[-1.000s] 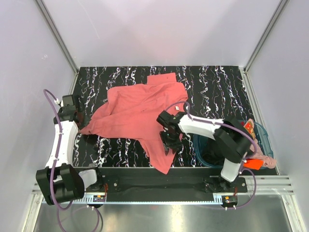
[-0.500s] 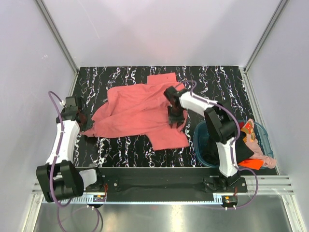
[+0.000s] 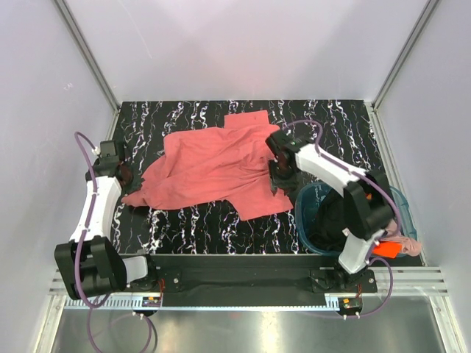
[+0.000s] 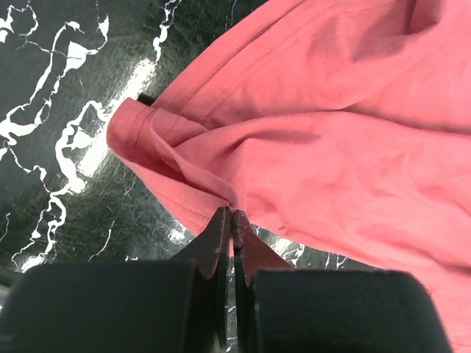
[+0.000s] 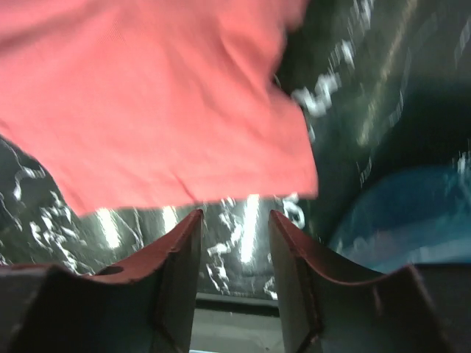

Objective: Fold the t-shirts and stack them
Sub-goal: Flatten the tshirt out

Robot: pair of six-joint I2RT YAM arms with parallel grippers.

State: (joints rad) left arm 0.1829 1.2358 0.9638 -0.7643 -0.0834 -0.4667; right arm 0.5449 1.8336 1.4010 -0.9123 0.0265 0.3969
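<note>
At the salmon-red t-shirt's bottom hem corner, left gripper [image 4: 232, 218] pinches fabric; right gripper [image 5: 234, 220], fingers spread over the sleeve hem, should grasp 1 layer.

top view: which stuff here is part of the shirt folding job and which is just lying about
Part of the job:
- salmon-red t-shirt, spread out
- black shirt, orange shirt, pale pink shirt, heaped at right
- left gripper, shut on the salmon-red t-shirt's edge
- right gripper, open

Just there:
- teal basket holding the heap
- marbled table
</note>
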